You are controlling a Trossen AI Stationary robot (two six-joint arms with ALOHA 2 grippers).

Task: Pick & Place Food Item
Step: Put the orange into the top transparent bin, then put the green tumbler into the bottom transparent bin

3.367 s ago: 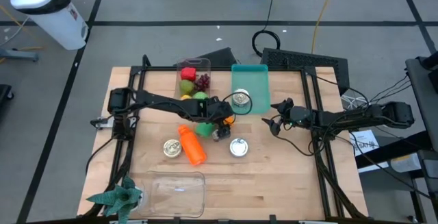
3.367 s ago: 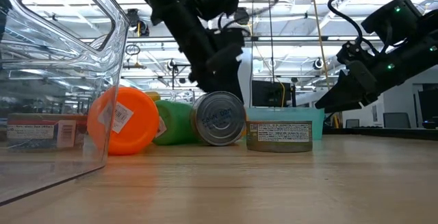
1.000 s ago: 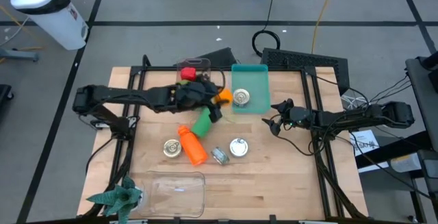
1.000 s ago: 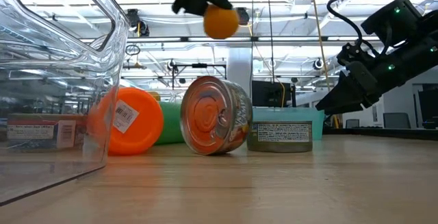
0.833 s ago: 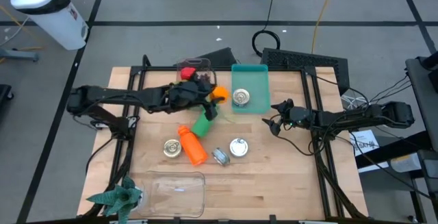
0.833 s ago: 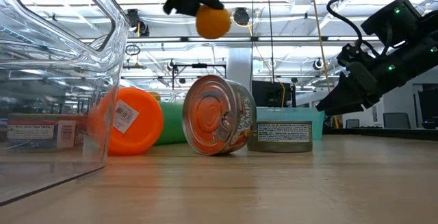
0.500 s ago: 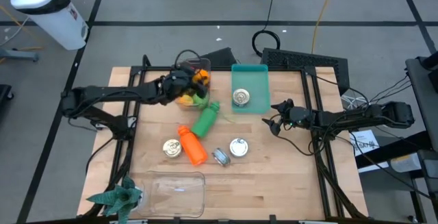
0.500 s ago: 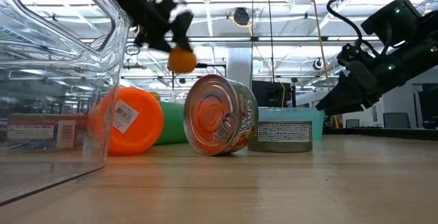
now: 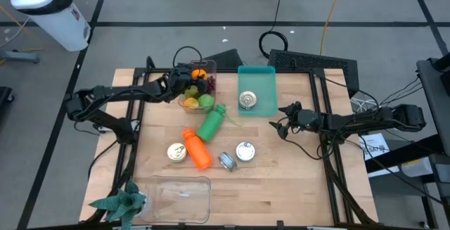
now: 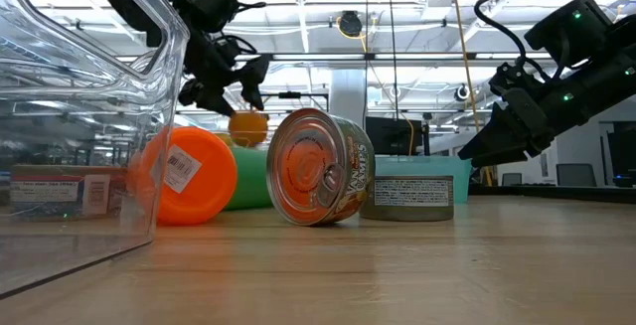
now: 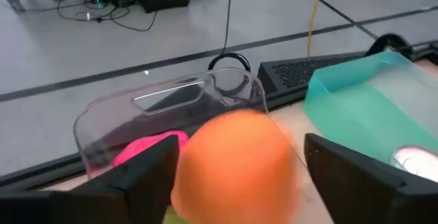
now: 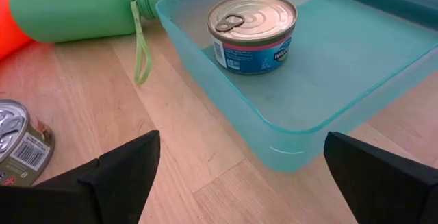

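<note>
Left gripper is spread wide over the clear plastic fruit container, at 11 o'clock on the table. Round orange fruit sits loose between the fingers, above the container. Right gripper is parked open at 3 o'clock.

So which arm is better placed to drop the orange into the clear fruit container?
The left. Its gripper is over the clear container with the orange between its open fingers. The right gripper waits beyond the teal bin, empty and well off from the fruit.
</note>
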